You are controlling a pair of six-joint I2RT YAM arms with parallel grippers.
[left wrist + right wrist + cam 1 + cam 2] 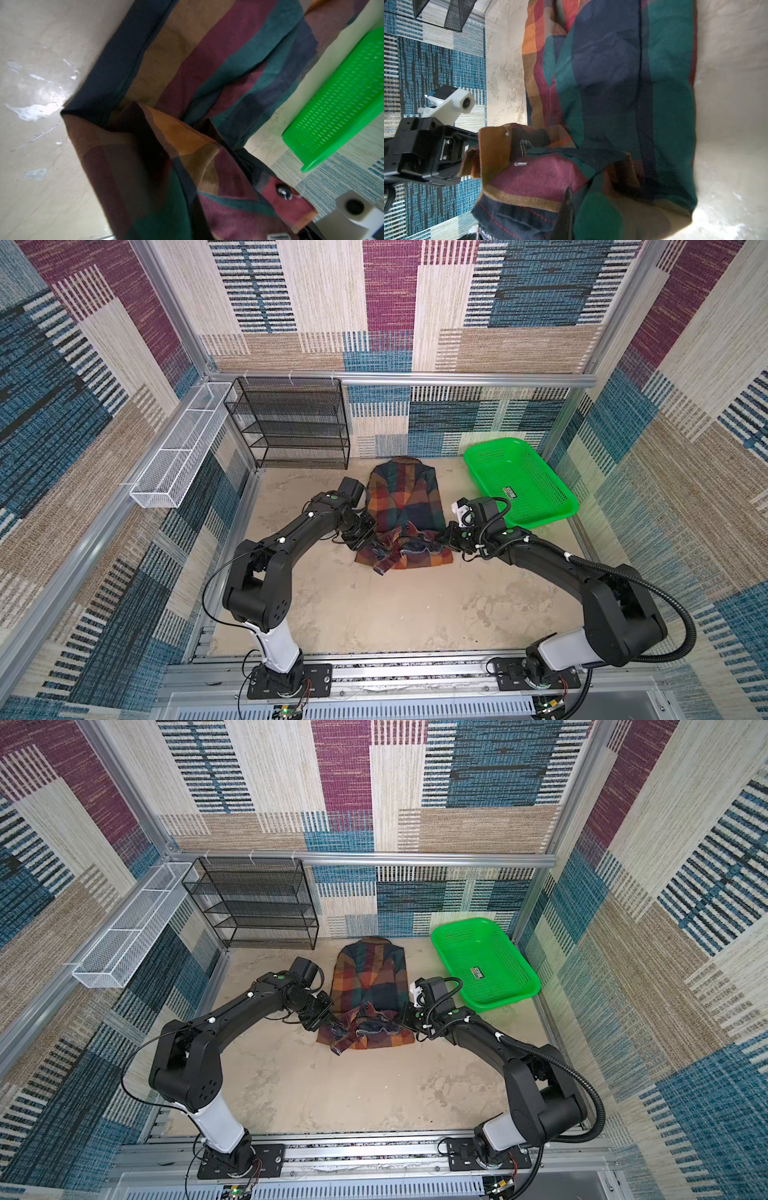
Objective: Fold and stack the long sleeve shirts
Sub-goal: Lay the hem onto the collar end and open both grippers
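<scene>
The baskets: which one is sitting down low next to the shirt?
The green plastic basket, just right of the plaid shirt. The white wire basket hangs higher up on the left, away from it.

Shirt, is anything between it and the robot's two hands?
Nothing visible. The left gripper and the right gripper are both shut on the near end of the shirt, which is bunched between them. The basket lies apart, on the right.

Shirt (405,497): navy/green/maroon/orange plaid, collar (405,461) prob. brown. Basket (528,472) bright green; rack (291,423) blk mesh.
</scene>
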